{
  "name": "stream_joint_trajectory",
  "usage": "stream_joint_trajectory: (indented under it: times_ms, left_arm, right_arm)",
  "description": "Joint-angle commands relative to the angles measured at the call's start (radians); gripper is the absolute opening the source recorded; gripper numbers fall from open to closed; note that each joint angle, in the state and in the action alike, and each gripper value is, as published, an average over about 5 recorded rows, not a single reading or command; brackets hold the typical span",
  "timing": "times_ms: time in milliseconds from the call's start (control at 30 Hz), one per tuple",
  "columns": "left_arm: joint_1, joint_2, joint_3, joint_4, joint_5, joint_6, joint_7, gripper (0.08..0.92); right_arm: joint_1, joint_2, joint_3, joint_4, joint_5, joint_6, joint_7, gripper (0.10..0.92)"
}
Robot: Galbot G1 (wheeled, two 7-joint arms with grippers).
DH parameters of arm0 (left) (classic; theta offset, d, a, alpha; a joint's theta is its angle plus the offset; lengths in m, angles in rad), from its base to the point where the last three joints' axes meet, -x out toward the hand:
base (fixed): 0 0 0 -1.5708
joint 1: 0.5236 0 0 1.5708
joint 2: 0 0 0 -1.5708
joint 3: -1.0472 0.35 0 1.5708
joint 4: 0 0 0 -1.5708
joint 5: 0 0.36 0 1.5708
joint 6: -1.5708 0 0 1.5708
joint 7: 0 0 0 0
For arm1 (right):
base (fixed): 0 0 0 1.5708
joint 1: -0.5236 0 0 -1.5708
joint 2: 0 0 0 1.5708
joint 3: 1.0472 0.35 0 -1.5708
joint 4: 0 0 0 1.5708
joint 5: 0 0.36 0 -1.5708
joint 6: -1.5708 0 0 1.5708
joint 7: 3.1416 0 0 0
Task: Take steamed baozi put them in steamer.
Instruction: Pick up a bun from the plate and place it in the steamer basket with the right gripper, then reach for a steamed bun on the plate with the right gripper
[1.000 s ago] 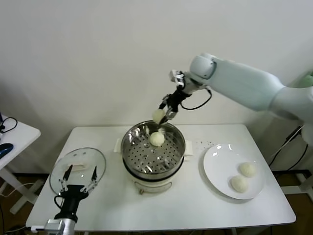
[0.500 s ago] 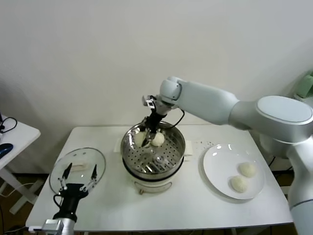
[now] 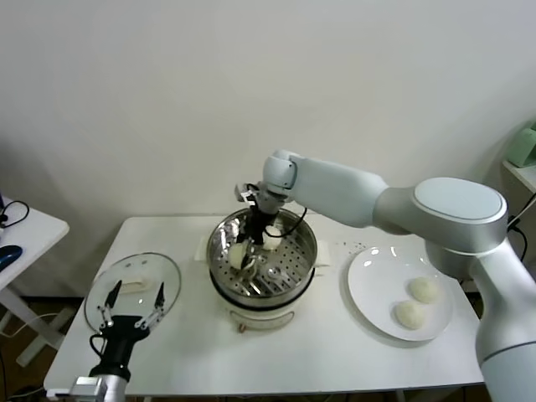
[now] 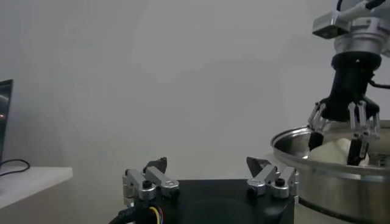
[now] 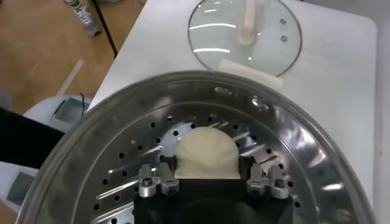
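Observation:
My right gripper reaches down into the shiny steamer and is shut on a cream-white baozi. In the right wrist view that baozi sits between the fingers, low over the perforated bottom. A second baozi lies in the basket just behind the gripper. Two more baozi rest on the white plate at the right. My left gripper is parked open at the table's front left, its fingers wide apart and empty.
The round glass lid lies flat on the table left of the steamer, under the left gripper, and shows as the lid in the right wrist view. A small white side table stands at the far left.
The right arm brought the held baozi from above the steamer's far rim down into the basket, toward its left side. The left arm has not moved.

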Motion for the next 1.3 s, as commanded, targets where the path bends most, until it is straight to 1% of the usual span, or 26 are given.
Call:
stream_joint_trajectory:
  times_ms: [33, 300, 367, 533, 667, 867, 1067, 1167, 1300]
  left_arm:
    - [0.001, -0.004, 0.001, -0.005, 0.002, 0.002, 0.000, 0.823]
    - [0.005, -0.006, -0.001, -0.007, 0.002, 0.000, 0.000, 0.823]
    - [0.006, -0.007, -0.001, -0.007, 0.002, 0.000, 0.000, 0.823]
    - [0.007, -0.007, -0.003, -0.007, 0.002, -0.001, -0.001, 0.823]
    - [0.006, -0.005, -0.004, -0.009, 0.002, 0.000, -0.001, 0.823]
    - [-0.001, 0.000, -0.002, -0.010, 0.003, 0.004, -0.002, 0.823]
    - [-0.008, 0.004, 0.001, 0.001, 0.000, 0.005, -0.007, 0.823]
    - [-0.013, 0.007, 0.002, 0.007, -0.002, 0.005, -0.010, 0.823]
    - [-0.025, 0.013, -0.001, 0.013, -0.012, 0.006, -0.013, 0.823]
  right_arm:
    - [-0.017, 0.025, -0.006, -0.018, -0.015, 0.004, -0.001, 0.653]
    - [-0.021, 0.019, -0.005, -0.013, -0.021, 0.017, 0.008, 0.665]
    - [-0.020, 0.019, -0.004, -0.012, -0.021, 0.021, 0.010, 0.694]
    - [-0.005, 0.002, -0.005, 0.011, -0.019, 0.025, 0.007, 0.803]
    - [0.036, -0.042, -0.006, 0.063, -0.014, 0.026, -0.003, 0.821]
    - [0.173, -0.167, -0.011, 0.171, -0.002, 0.055, -0.039, 0.823]
    - [0.342, -0.357, -0.063, 0.280, 0.021, 0.105, -0.097, 0.823]
    - [0.392, -0.463, -0.089, 0.342, 0.002, 0.125, -0.118, 0.823]
    - [0.402, -0.615, -0.094, 0.427, -0.081, 0.140, -0.144, 0.823]
